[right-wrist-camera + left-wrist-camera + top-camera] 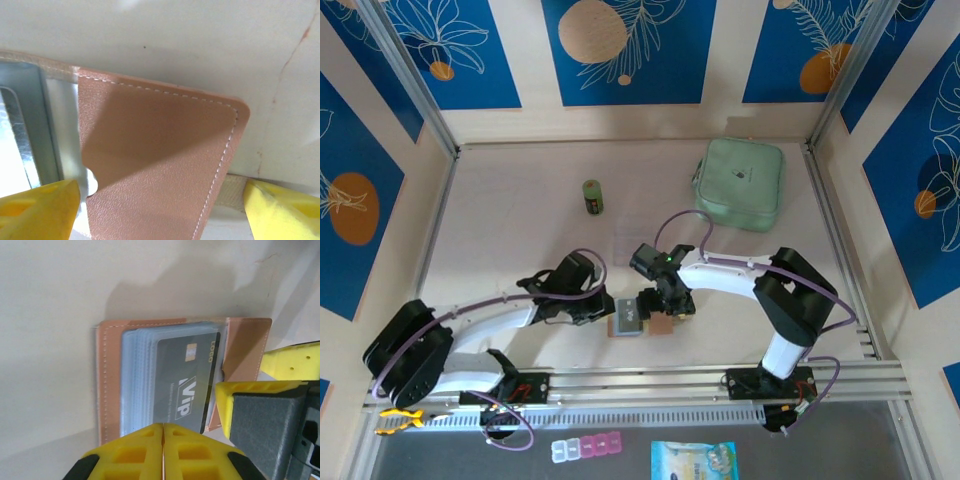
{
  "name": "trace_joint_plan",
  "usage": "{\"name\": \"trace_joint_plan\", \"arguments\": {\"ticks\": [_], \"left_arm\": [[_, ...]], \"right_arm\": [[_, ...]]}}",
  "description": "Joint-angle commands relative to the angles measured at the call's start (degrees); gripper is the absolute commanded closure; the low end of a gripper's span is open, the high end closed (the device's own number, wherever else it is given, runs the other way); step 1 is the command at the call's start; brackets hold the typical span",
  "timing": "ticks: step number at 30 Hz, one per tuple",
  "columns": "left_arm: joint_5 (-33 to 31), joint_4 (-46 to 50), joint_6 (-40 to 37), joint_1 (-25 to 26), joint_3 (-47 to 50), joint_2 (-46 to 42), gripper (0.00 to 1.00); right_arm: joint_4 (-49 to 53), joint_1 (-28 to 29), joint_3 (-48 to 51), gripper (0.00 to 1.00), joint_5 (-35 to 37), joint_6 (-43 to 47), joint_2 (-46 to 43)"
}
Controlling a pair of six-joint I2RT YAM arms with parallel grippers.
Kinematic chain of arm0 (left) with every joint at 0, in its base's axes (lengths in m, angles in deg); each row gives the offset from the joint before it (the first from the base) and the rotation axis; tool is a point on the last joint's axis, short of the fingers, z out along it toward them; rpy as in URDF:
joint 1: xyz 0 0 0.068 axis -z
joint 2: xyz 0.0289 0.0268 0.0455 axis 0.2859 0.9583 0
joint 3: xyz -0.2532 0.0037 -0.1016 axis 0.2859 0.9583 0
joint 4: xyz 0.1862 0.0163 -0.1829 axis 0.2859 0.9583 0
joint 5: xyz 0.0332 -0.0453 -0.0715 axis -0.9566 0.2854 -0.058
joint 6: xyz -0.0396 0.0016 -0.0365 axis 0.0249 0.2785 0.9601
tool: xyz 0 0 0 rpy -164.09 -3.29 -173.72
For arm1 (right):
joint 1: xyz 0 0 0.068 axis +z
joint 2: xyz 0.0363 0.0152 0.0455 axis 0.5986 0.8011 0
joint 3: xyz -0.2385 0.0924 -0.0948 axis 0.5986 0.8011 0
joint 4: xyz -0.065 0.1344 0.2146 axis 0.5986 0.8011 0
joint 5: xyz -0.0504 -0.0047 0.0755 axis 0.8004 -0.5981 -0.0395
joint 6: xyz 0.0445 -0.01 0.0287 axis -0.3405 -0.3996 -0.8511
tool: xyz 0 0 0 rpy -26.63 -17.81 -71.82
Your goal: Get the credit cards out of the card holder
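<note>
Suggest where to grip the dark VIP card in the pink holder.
Probably pinch the dark VIP card at its long edge facing the card holder's flap, coming from that side: the opposite edge abuts stacked clear pockets.

Up top, the fixed camera looks down from above and behind both arm bases, taking in the whole bench from well back. The left wrist camera sits low and close over the open card holder, and the right wrist camera is closer yet — pressed in on that same holder's pink flap, the patch all three views share.
</note>
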Motion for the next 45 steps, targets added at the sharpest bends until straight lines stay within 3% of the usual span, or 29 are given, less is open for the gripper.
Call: {"name": "trace_joint_plan", "arguments": {"ticks": [1,9,23,32,45], "left_arm": [[-0.34,-0.06,-0.88,1.27,-2.66,2.09,0.92],[-1.23,-2.27,-1.13,2.51,-3.51,6.85,0.91],[-5.38,1.63,-3.91,2.62,-1.67,8.11,0.92],[-6.83,3.66,-4.73,2.64,-3.05,7.74,0.92],[-2.27,2.20,-4.31,3.60,-5.89,7.24,0.88]], "right_arm": [[0.75,-0.09,0.43,0.15,-1.58,-0.13,-2.71],[3.01,0.02,-0.71,0.20,0.16,-1.89,-6.29],[-13.63,-0.68,6.01,0.35,-12.75,-6.50,-12.23],[-19.17,-0.86,7.86,0.52,-15.22,-7.70,-8.89],[-21.85,-1.08,7.72,0.64,-15.85,-7.67,-5.61]]}}
